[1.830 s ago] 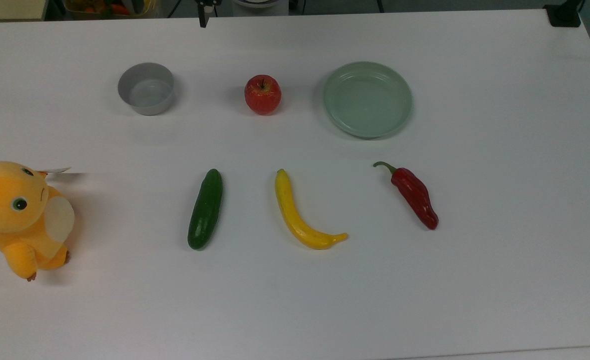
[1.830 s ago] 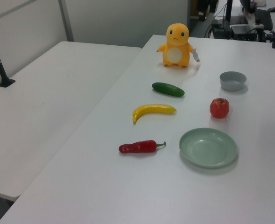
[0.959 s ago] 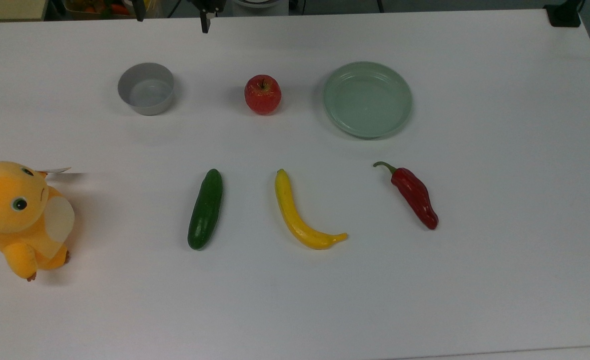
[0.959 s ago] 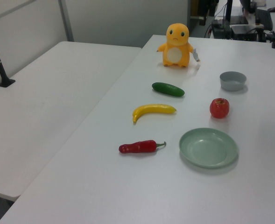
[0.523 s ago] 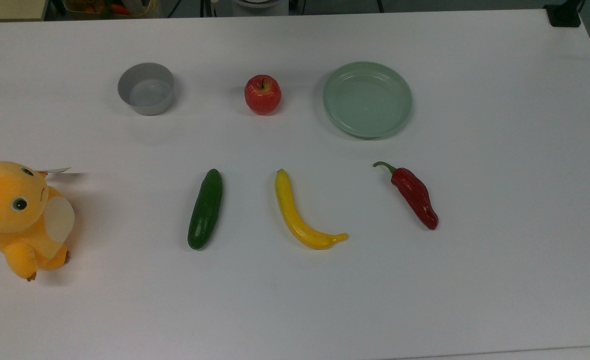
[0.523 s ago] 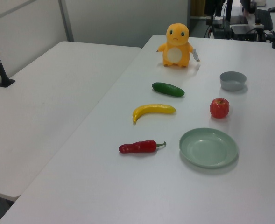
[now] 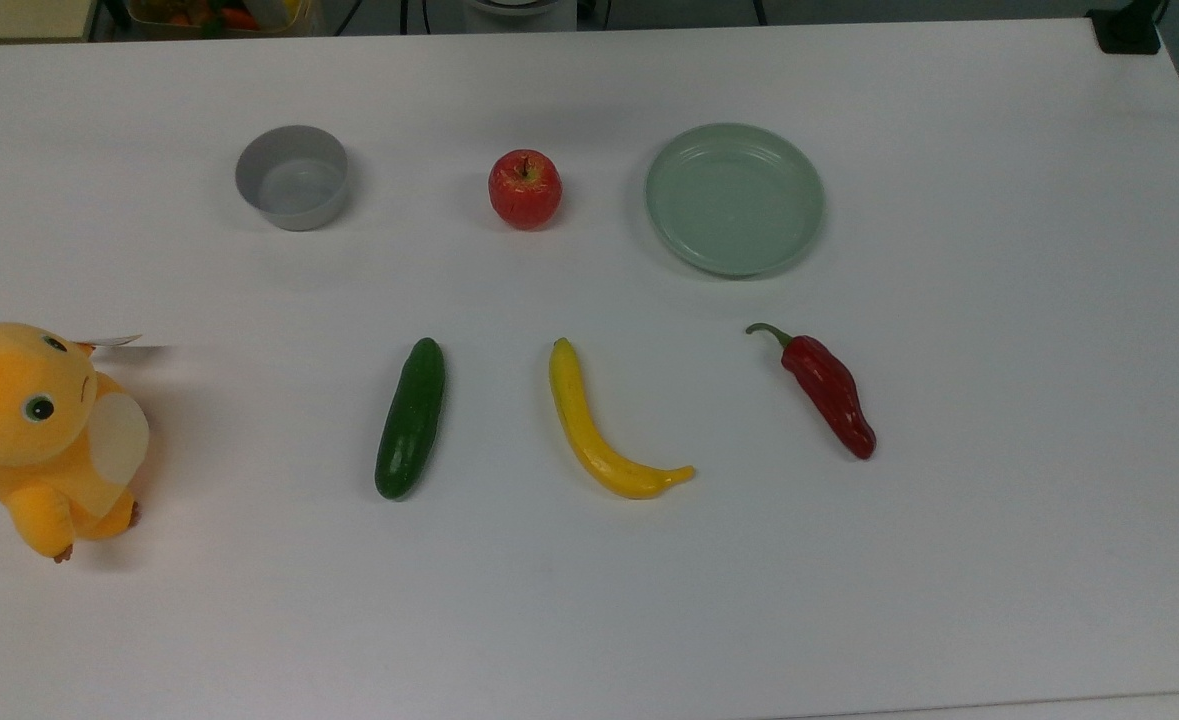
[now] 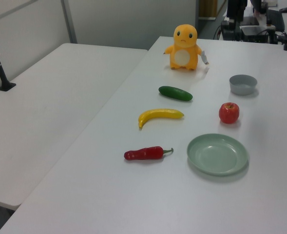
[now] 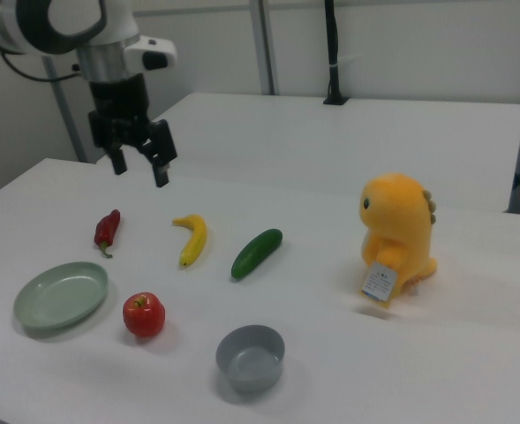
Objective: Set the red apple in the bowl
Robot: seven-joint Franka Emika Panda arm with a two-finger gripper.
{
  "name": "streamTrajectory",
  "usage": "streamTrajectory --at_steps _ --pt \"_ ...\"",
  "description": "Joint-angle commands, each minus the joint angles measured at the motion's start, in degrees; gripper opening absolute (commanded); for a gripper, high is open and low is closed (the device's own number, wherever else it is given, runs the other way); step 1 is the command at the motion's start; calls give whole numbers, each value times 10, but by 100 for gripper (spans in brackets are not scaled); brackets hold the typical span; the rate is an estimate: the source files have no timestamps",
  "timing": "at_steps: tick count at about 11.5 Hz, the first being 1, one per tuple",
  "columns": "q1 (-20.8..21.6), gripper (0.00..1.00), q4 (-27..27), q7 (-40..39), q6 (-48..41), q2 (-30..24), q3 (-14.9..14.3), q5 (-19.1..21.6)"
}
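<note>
**A:** Nothing of the job is done, as far as I can judge. The red apple (image 7: 525, 189) sits on the white desk (image 7: 589, 600), stem up, and the bowl (image 7: 292, 176) has nothing in it.

**B:** Where do those two stand to each other?

**A:** Well apart. In the top view the apple lies between the bowl, on the top view's left, and the pale-green plate (image 7: 734, 198), on the top view's right. In the right view the order is turned: plate (image 9: 61, 296), apple (image 9: 144, 314), bowl (image 9: 251, 357).

**B:** And the claw?

**A:** The claw (image 9: 139, 168) hangs in the air in the right view, fingers pointing down and spread apart, with nothing between them. It appears above the far side of the desk, over the stretch between the chili pepper (image 9: 107, 229) and the banana (image 9: 190, 238), and is not touching anything.

**B:** So what is left?

**A:** All of it, I reckon: come over the apple, go down, close on it, lift, carry it to the bowl and let go. The cucumber (image 9: 256, 253) and the orange plush toy (image 9: 400, 234) stand clear of that path.
</note>
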Motion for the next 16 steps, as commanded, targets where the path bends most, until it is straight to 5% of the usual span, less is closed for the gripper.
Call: streamTrajectory --at_steps 1,8,16 --pt "-36 100 -110 -10 10 -63 73 10" --pt "-34 100 -216 -57 28 -78 128 10" --pt "-44 100 -367 -58 281 -95 127 14"
